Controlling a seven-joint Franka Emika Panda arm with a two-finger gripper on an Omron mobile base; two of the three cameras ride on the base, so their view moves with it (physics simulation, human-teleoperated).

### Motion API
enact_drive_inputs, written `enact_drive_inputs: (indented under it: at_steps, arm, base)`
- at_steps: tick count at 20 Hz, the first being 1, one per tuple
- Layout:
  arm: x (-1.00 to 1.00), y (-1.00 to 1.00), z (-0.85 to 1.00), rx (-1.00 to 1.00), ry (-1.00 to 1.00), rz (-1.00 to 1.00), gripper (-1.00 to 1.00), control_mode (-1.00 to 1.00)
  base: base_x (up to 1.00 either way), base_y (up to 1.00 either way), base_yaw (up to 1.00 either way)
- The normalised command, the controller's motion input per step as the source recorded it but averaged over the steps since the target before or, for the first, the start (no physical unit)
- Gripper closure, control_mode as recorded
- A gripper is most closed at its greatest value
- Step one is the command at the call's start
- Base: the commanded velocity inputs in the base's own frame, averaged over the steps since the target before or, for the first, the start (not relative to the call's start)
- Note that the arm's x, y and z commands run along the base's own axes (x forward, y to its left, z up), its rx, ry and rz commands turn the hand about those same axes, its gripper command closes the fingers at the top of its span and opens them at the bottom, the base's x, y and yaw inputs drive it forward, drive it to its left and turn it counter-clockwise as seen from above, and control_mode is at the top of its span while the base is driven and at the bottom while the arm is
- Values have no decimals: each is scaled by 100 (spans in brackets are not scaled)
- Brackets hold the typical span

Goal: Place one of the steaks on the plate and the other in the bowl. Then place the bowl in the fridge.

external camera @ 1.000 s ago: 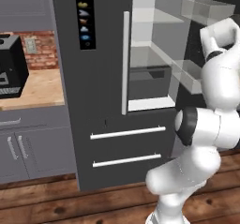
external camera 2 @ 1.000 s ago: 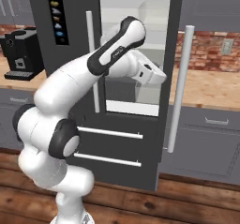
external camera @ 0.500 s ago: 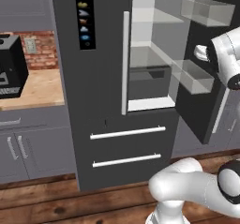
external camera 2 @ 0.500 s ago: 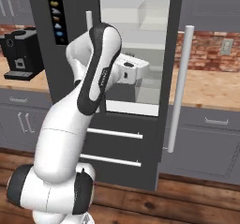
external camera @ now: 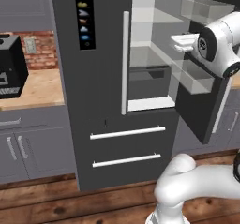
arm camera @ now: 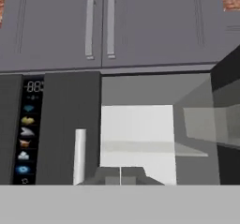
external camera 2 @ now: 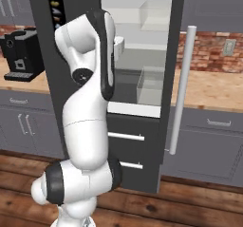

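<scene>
Arm swung higher since before, fridge door open, display reads "88"

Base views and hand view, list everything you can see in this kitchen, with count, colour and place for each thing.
fridge: one, dark grey, centre; left door shut, right door open
door handles: two, silver, one upright on each door
icon panel: one, black with coloured icons, on the left door
drawers: two, dark grey with silver bars, below the doors
door bins: two, clear, on the open door
gripper: one, white, at the fridge opening by the arm's end
coffee machine: one, black, on the counter left of the fridge
counter: light wood, both sides of the fridge
cabinets: grey, below the counter
floor: brown wood
arm: one, white with dark joints
</scene>
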Motion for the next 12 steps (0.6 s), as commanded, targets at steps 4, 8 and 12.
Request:
enact_drive_inputs:
  at_steps: [4,8,12]
  arm:
    - [35,100,9,7,10,3,100,-100]
    - [65,100,-10,-5,4,-7,100,-100]
    - [74,100,0,-14,1,-30,100,-100]
  base:
    - [0,0,0]
    - [0,0,0]
    - [0,0,0]
